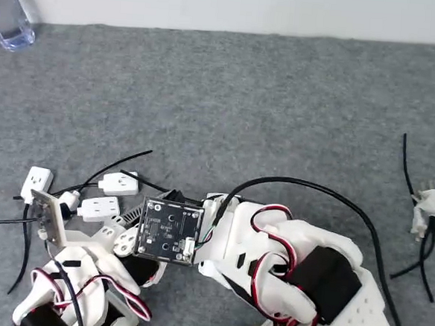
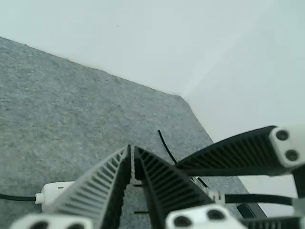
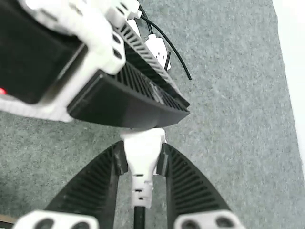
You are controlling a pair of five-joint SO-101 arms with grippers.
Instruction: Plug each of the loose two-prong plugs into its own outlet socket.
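White two-prong plug (image 3: pixel 141 172) clamped in right gripper (image 3: pixel 141 155).
Insertion pending: align prongs with the seemingly nearest white outlet socket (image 1: pixel 99 208).

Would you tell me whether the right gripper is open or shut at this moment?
Shut on a white plug: in the right wrist view the right gripper has a finger pressed against each side of it.

bench (image 1: pixel 230 89): grey felt-like surface, runs to the far edge | wall (image 1: pixel 251 9): plain white, along the far side | clear container (image 1: pixel 9 22): far-left corner, on the bench, close to the wall
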